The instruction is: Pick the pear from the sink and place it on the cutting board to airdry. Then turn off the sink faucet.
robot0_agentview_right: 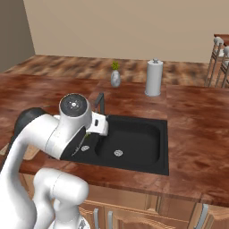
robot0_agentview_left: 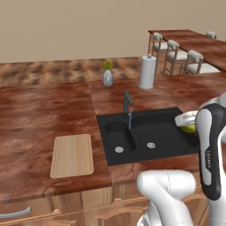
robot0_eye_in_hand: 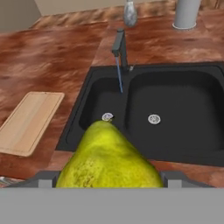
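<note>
While the light tan wooden cutting board (robot0_agentview_left: pixel 72 155) lies bare in the left base view, the yellow-green pear (robot0_agentview_left: pixel 190 128) is held above the black double-basin sink (robot0_agentview_left: pixel 165 119). In the hand view, the gripper (robot0_eye_in_hand: pixel 109 177) is clamped on it; water runs from the dark grey faucet (robot0_eye_in_hand: pixel 119 47), so placing and shut-off remain.
</note>
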Controlling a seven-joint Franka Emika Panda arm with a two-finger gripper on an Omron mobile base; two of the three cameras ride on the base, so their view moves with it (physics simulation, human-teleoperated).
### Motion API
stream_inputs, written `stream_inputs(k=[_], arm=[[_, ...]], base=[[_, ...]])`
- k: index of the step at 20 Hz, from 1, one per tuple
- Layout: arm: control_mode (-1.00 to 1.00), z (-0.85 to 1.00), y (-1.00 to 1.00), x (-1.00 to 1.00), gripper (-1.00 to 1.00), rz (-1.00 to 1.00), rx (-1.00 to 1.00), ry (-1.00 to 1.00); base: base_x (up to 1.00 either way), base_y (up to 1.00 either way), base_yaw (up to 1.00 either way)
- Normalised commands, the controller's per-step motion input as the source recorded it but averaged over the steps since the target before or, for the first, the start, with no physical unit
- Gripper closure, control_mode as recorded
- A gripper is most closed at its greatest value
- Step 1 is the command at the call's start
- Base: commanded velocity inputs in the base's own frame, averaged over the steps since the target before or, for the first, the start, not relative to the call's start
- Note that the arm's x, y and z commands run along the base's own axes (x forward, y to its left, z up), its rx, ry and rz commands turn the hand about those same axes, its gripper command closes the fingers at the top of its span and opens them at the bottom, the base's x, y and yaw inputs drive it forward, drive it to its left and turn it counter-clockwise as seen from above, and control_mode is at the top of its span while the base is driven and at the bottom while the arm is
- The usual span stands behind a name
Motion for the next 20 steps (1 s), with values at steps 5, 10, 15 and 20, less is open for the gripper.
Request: stream_inputs(k=[5, 10, 15, 20], arm=[[-1.00, 0.65, 0.44, -0.11, 1.00, 0.04, -0.01, 0.00], [-1.00, 0.36, 0.42, -0.09, 1.00, 0.08, -0.02, 0.01], [-1.00, 0.04, 0.55, -0.08, 1.00, 0.05, -0.08, -0.02], [-1.00, 0.00, 0.48, -0.11, 1.00, 0.01, -0.08, -0.11]], base=[[0.00, 0.00, 0.00], [0.00, 0.00, 0.00], [0.00, 0.00, 0.00], [0.00, 0.00, 0.00]])
